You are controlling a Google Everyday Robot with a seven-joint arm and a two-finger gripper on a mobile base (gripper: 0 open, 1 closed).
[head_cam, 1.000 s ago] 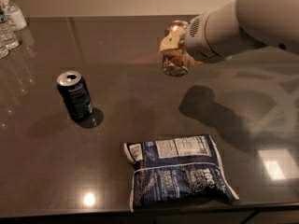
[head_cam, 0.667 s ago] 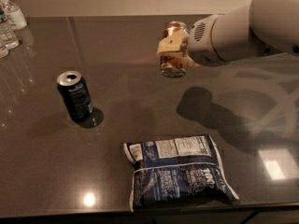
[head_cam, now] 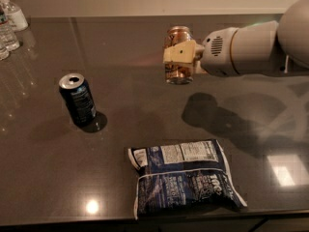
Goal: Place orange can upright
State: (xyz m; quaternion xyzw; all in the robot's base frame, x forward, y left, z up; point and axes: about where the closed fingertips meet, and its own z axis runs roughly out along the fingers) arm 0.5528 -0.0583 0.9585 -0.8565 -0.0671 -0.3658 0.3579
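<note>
Orange can point(head_cam: 179, 57) slightly lower than before, tilted, clear of the dark table point(head_cam: 120, 47), jaws clenched around it.

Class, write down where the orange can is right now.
In the upper middle of the camera view, the orange can is held by the gripper over the table, to the right of the blue can and behind the chip bag.

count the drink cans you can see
2. The orange can is held in the gripper above the table, centre-back; the blue can stands upright at the left. None seem hidden.
</note>
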